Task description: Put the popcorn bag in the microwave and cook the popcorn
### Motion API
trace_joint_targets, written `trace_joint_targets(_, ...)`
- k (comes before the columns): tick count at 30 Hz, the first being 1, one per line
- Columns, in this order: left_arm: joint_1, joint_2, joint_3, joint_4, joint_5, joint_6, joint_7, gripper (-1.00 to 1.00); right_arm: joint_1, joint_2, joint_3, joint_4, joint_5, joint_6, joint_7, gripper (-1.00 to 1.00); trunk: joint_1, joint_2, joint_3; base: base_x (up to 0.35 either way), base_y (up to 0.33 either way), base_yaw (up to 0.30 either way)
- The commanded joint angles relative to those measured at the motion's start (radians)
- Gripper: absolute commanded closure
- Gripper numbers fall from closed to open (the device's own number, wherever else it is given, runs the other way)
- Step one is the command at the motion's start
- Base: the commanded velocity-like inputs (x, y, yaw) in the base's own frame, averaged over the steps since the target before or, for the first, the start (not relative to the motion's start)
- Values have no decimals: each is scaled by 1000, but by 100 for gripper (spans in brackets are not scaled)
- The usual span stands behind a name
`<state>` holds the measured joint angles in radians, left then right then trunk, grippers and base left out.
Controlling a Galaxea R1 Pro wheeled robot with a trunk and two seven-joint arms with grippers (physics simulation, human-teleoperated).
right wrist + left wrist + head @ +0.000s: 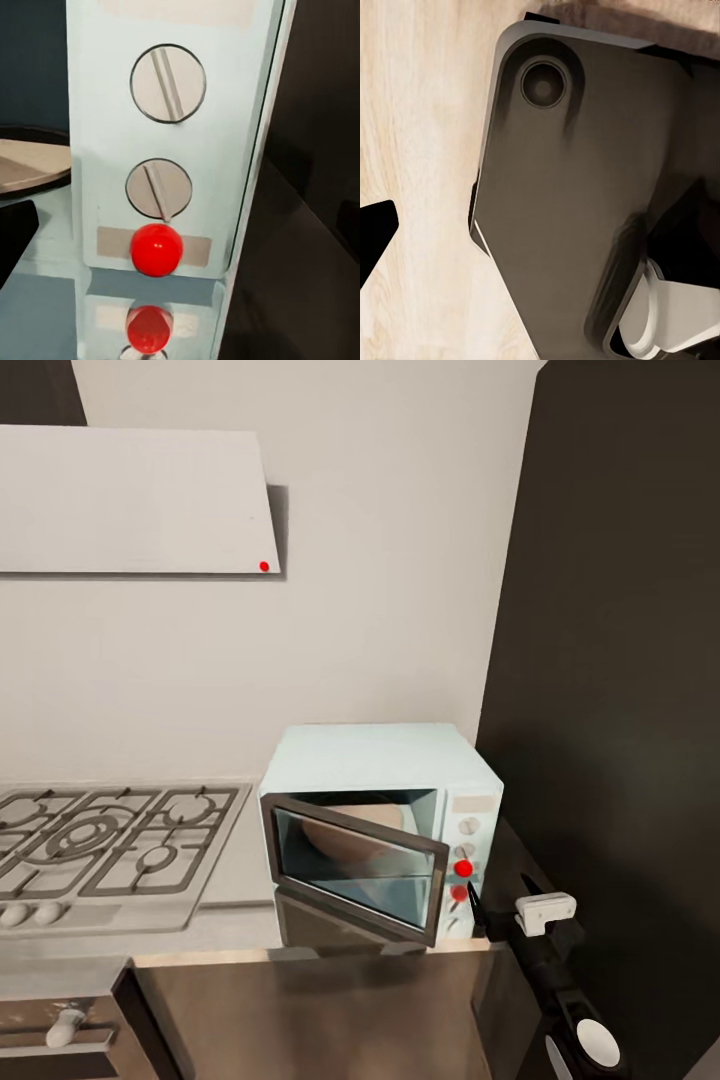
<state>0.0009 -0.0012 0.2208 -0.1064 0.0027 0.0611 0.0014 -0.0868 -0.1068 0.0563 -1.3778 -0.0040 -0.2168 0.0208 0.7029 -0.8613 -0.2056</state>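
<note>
Right gripper (474, 908): dark, slender fingers at lower right of the head view, tip just beside the red dot (463, 868) on the microwave's control panel. How far the fingers are spread cannot be told; contact with the dot cannot be confirmed. White block and pale oval disc on the black arm behind.

Left gripper: one black finger (375, 236) at the left edge of the left wrist view, over pale wood-grain floor (420, 112); spread not discernible, nothing held. Beside it a grey, matte, rounded-corner panel (577, 195) with a round recessed socket.

Microwave (380, 760): small box, pale blue-white, smooth shell, at centre of the head view on the grey glossy counter (240, 930). Grey-framed glass door (360, 870) stands ajar, swung outward. Panel in the right wrist view: two round grey knobs (167, 82) with raised bars, glossy red ball beneath, mirrored in the counter.

Popcorn bag (360, 830): tan rounded shape inside the microwave cavity, seen through the glass; label not legible.

Gas hob (110, 840): steel, grid grates, at left.

Hood (135, 500): white slanted slab, upper left, small red mark at its corner.

Tall cabinet (620, 660): dark, matte, at right.
</note>
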Motion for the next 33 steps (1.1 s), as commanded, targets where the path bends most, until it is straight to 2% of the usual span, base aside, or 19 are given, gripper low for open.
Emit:
trace_joint_targets(1, 0, 0, 3, -3, 0, 6, 0, -100, -1, -1, 0, 0, -1, -3, 2, -100, 0, -1, -1, 17, -16, 0)
trace_joint_targets(12, 1, 0, 3, -3, 0, 6, 0, -100, -1, 0, 1, 0, -1, -3, 1, -100, 0, -1, -1, 83, -2, 13)
trace_joint_targets(22, 1, 0, 3, -3, 0, 6, 0, -100, -1, -1, 5, 0, -1, -3, 3, -100, 0, -1, -1, 12, 0, 222)
trace_joint_targets(28, 1, 0, 3, -3, 0, 8, 0, -100, -1, -1, 9, 0, 2, -4, 10, -100, 0, -1, -1, 0, -12, 59)
trace_joint_targets(30, 0, 0, 3, -3, 0, 8, 0, -100, -1, -2, 9, 0, 4, -4, 20, -100, 0, -1, -1, 0, -114, 5)
trace_joint_targets(33, 1, 0, 3, -3, 0, 7, 0, -100, -1, -4, 8, 0, 6, -4, 92, -100, 0, -1, -1, 0, -207, 1)
